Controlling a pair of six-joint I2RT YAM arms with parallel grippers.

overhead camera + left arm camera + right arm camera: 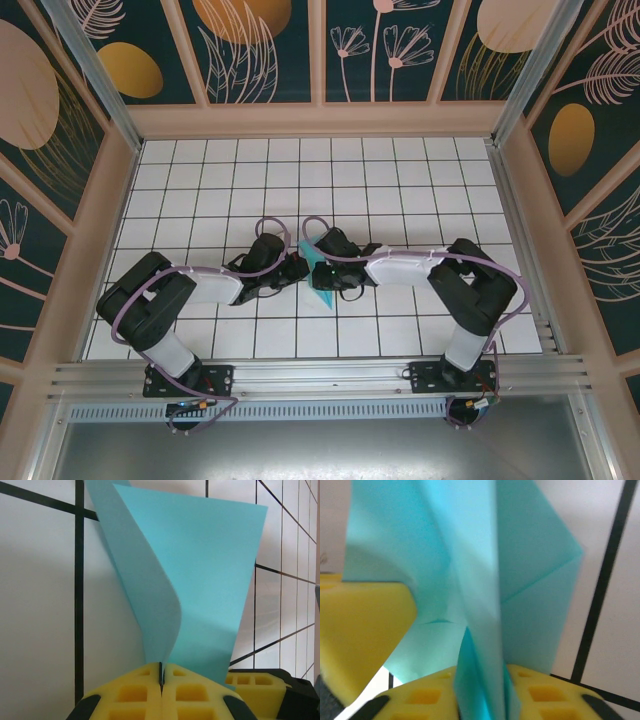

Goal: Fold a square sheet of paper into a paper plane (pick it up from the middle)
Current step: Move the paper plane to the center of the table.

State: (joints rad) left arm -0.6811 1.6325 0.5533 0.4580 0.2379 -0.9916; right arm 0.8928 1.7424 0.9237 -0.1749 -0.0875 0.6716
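Left pincer (161, 675) is clamped flat on the bottom edge of the paper (210, 580), pads pressed together with no gap. The sheet rises straight out of that seam and fans wider toward the top. One flap curls forward on the left and the broad face stands behind it, so I'm acting as the anchor at the narrow end while the free end stays up off the surface (400, 180). Right pincer (482, 690) meets it from the opposite side. Its pads sit close on either side of a folded ridge of several layers, but that view is soft and I can't tell whether they actually bite. One left pad (365, 625) sits just beside the sheet at the left of that view, so both pincers are on the same small stretch of paper, nearly touching. From above, the arms meet nose to nose at mid-surface, with the paper a slim cyan sliver between and below the wrists, apparently held in the air rather than lying flat. Creases show on the right wing, so I'd judge this as mid-fold and not yet a dart. Two grips this close together probably serve to pinch a crease or hand the sheet over. Main risk is the thin sheet slipping or tearing if the pincers pull apart.
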